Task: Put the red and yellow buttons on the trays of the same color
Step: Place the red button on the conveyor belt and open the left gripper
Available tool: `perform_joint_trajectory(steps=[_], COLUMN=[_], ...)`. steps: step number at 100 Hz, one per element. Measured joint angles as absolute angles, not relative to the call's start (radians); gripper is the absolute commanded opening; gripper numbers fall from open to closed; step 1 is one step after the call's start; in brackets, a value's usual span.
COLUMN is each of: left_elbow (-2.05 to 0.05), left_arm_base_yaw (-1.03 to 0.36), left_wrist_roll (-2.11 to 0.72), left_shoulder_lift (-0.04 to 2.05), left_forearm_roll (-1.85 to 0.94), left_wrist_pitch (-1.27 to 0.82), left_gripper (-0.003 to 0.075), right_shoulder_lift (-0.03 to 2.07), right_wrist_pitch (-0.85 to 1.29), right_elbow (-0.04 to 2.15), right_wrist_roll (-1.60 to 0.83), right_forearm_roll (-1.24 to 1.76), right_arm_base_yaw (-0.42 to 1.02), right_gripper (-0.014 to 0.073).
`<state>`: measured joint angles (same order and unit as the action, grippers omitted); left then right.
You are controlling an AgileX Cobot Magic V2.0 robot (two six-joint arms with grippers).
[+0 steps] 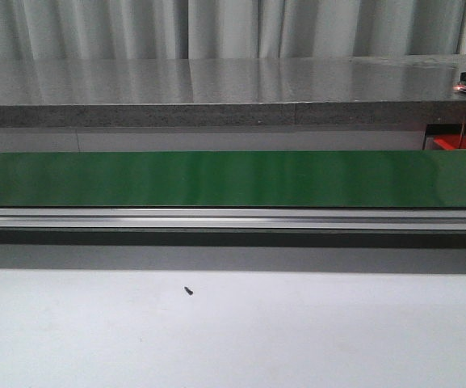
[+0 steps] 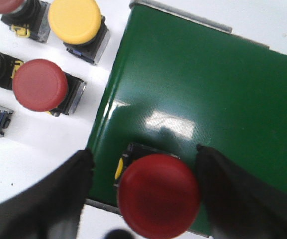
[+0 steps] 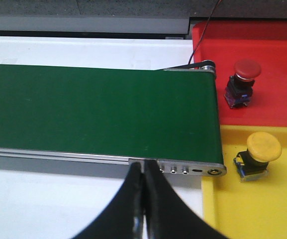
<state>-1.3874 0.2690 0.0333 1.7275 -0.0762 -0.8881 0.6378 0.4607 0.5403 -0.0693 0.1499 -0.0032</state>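
From the front, the green belt runs bare across the view, and a corner of the red tray shows at its far right end; neither arm appears.

At the left wrist, the left claw stands apart around a red button sitting on the belt's end, fingers not touching it. Spare buttons wait beside the belt. This looks like the loading step: next, lift clear.

At the right wrist, the right claw is pressed together, empty, near the belt's other end. The red tray holds a red button, the yellow tray a yellow button.
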Motion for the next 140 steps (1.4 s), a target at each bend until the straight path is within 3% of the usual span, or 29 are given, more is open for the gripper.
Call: perform_joint_trajectory(steps=[37,94,140], left_elbow=[-1.447,-1.448,-1.448], left_arm_base_yaw=[0.279,0.551,0.564], left_wrist_roll=[0.026,-0.046,-0.273], left_shoulder_lift=[1.679,1.689,1.823], left_forearm_roll=[-0.095,-0.079,-0.016], left_wrist_pitch=[-0.926,-0.947,-0.928], left_gripper=[0.0575,0.0566,0.0566], right_shoulder_lift=[0.638,0.638,0.638], right_wrist_pitch=[0.452,0.45,0.448], right_elbow=[0.54,0.54,0.54], right_wrist_roll=[-0.069,-0.069,-0.069], right_forearm_roll=[0.15,0.15,0.15], right_arm_base_yaw=[-0.003,-0.003,-0.003], right_gripper=[-0.0123,-0.0123,-0.0123])
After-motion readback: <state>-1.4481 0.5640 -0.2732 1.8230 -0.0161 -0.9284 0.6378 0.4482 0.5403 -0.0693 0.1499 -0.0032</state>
